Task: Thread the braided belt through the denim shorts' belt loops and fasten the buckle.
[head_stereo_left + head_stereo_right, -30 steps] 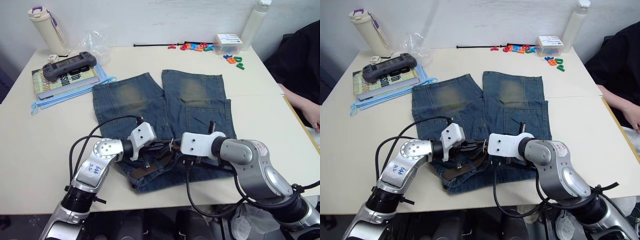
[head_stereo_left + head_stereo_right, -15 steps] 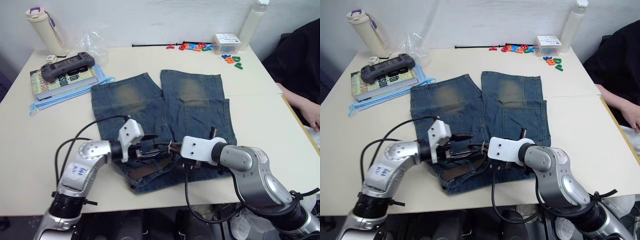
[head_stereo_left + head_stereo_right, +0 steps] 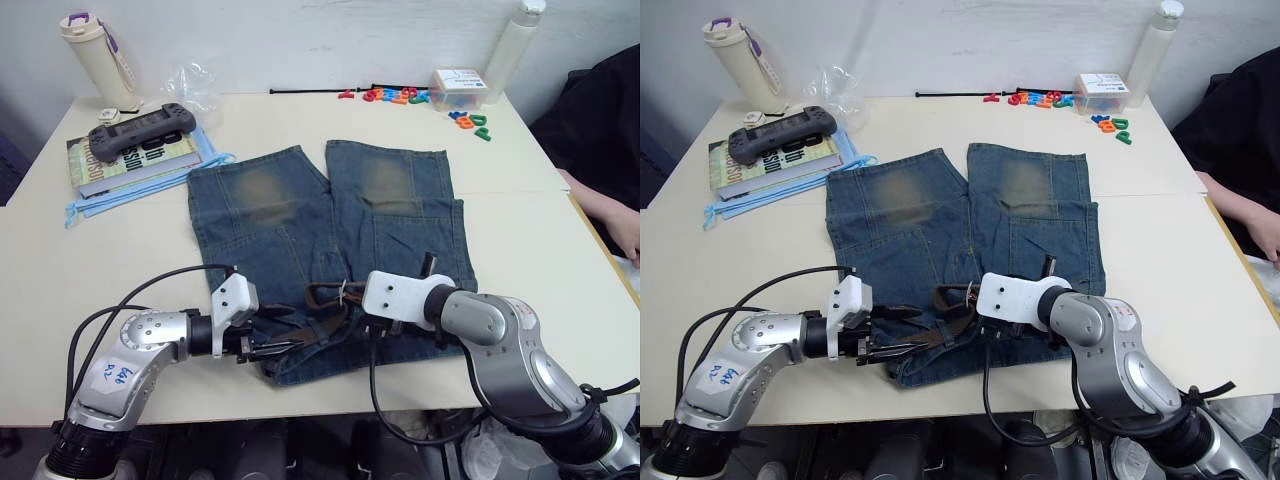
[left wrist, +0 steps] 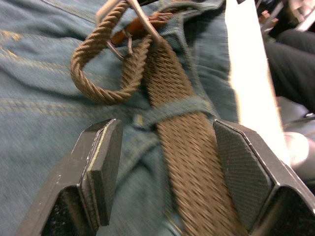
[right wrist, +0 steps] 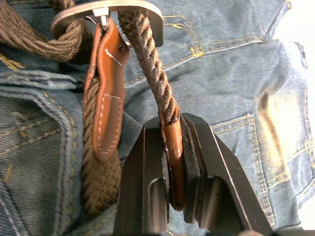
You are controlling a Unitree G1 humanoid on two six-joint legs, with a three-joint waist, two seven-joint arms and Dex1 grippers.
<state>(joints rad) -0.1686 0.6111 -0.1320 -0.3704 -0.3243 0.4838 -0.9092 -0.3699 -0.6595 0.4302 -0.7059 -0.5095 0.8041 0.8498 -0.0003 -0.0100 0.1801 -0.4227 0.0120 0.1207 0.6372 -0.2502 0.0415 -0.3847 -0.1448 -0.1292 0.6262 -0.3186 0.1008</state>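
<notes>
Right end effector (image 5: 174, 162) is clamped on the reddish-brown leather tip of the braided belt (image 4: 182, 142), which passes through the silver buckle (image 5: 108, 12). Left end effector (image 4: 167, 167) sits with fingers apart over the woven strap under a belt loop (image 4: 172, 109). Denim shorts (image 3: 330, 215) lie mid-worktop, waistband near. Any writing is unreadable.

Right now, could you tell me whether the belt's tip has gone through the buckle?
Through: the braided belt passes inside the buckle, its leather tip pinched in the right tool.

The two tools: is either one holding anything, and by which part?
The right tool pinches the braided belt by its reddish-brown leather tip. The left tool is open, straddling the belt, holding nothing.
</notes>
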